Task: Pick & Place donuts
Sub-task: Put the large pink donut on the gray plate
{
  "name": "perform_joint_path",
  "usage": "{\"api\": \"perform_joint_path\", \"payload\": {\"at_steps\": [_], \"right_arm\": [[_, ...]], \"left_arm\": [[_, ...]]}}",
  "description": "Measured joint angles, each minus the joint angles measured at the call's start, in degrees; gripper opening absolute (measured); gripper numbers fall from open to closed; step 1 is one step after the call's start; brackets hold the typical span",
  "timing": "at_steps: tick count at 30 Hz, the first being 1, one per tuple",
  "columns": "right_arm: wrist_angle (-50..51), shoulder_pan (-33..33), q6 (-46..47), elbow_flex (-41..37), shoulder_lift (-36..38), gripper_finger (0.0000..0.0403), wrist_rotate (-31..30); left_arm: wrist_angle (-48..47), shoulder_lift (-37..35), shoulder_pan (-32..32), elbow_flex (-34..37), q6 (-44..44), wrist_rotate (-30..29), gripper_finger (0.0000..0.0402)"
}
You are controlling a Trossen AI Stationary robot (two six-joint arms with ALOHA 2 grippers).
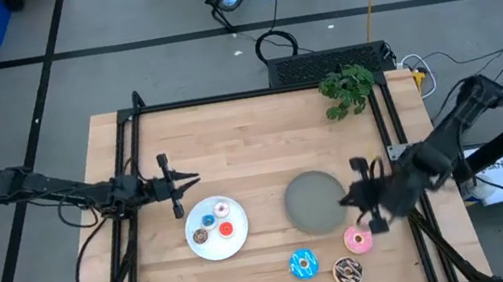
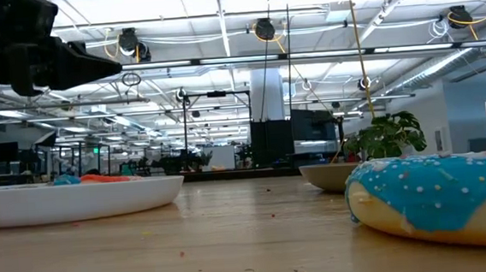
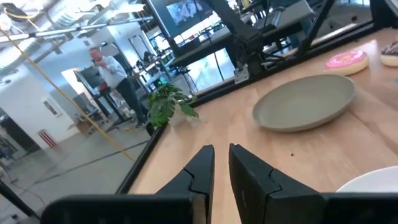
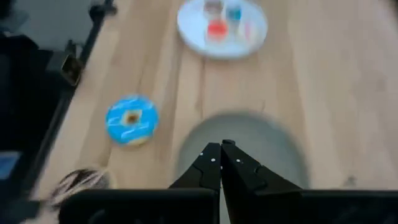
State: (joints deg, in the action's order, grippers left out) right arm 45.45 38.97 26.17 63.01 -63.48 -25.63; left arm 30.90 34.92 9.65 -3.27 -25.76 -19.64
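Wood table (image 1: 253, 151) under bright workshop ceiling lights; left claw (image 1: 189, 181) nearly closed, right claw (image 4: 220, 148) closed, both empty.

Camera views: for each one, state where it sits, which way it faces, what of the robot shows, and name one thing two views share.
High view: overhead, straight down on the table; both arms, left gripper, right gripper.
Low view: tabletop height, level toward the room; blue donut close; one dark arm at upper left.
Left wrist view: facing grey plate and plant; own nearly shut fingers.
Right wrist view: above the grey plate, facing white plate; own shut fingers.
Shared: blue donut, high, low and right wrist views.
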Motion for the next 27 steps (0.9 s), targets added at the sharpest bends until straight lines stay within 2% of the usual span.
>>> {"api": "perform_joint_path", "payload": {"at_steps": [4,8,16,20,23,27], "right_arm": [[9.7,3.6,12.7,8.6,-9.9,0.0000,0.4],[12.8,5.7,17.1,12.5,-16.5,0.0000,3.6],[16.6,7.3,27.8,11.6,-22.5,0.0000,10.4],[15.7,7.3,33.0,8.8,-23.1,0.0004,10.9],[15.7,7.3,37.7,6.1,-23.1,0.0020,12.3],[13.2,7.3,41.0,2.4,-23.1,0.0064,15.5]], "left_arm": [[0.1,0.0,0.0,0.0,1.9,0.0,0.0056],[0.1,0.0,0.0,0.0,3.1,0.0,0.0056],[0.4,0.0,0.0,0.0,4.1,0.0,0.0056],[0.5,0.0,0.0,0.0,4.1,0.0,0.0056],[0.4,0.0,0.0,0.0,5.4,0.0,0.0056],[0.1,0.0,0.0,0.0,6.7,0.0,0.0056]]}}
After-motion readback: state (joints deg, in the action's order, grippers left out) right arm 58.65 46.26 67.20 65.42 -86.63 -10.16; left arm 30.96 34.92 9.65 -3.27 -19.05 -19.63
